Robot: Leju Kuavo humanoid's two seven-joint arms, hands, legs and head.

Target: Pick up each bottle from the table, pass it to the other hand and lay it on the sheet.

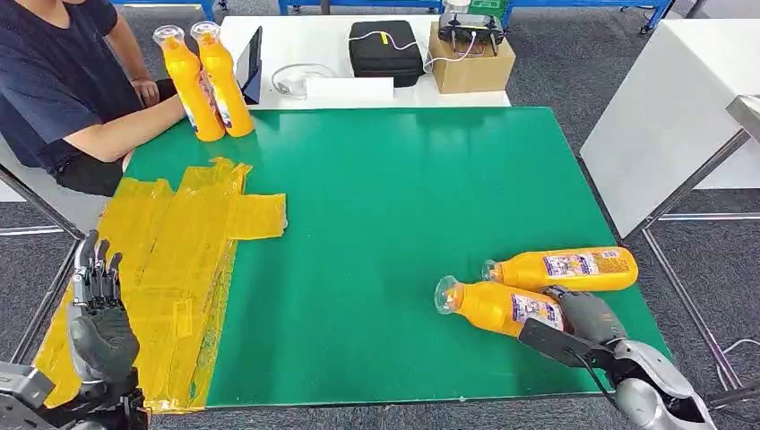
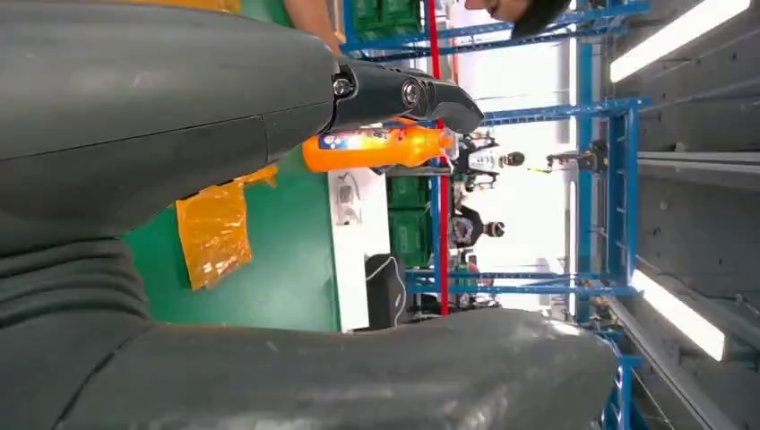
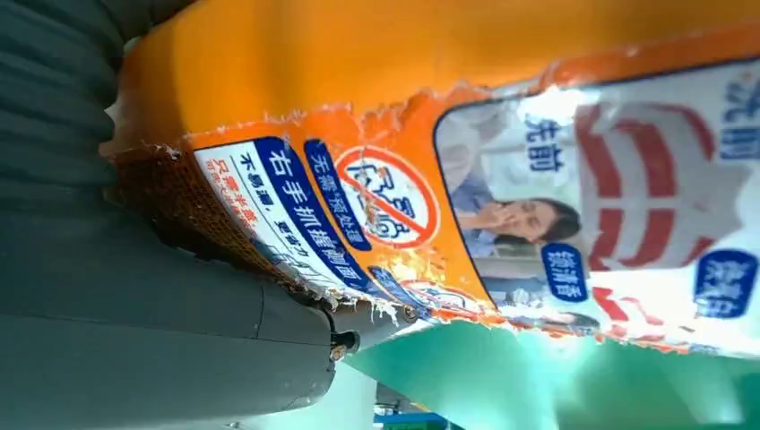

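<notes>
a person in a dark shirt (image 1: 54, 81) sits beside the green table (image 1: 403, 206); behind it stand a black case (image 1: 385, 49) and a cardboard box (image 1: 470, 64).

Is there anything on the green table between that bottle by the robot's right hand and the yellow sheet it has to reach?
Nothing visible. The lying orange plastic bottle at the right hand and the crinkled yellow plastic sheet have only bare green tabletop between them. The two upright orange bottles stand at the far corner, off that path.

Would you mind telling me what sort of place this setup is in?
Probably a robotics lab or test workshop: blue metal racking, a green work mat on the table, and a cased controller kit with cables behind it.
</notes>
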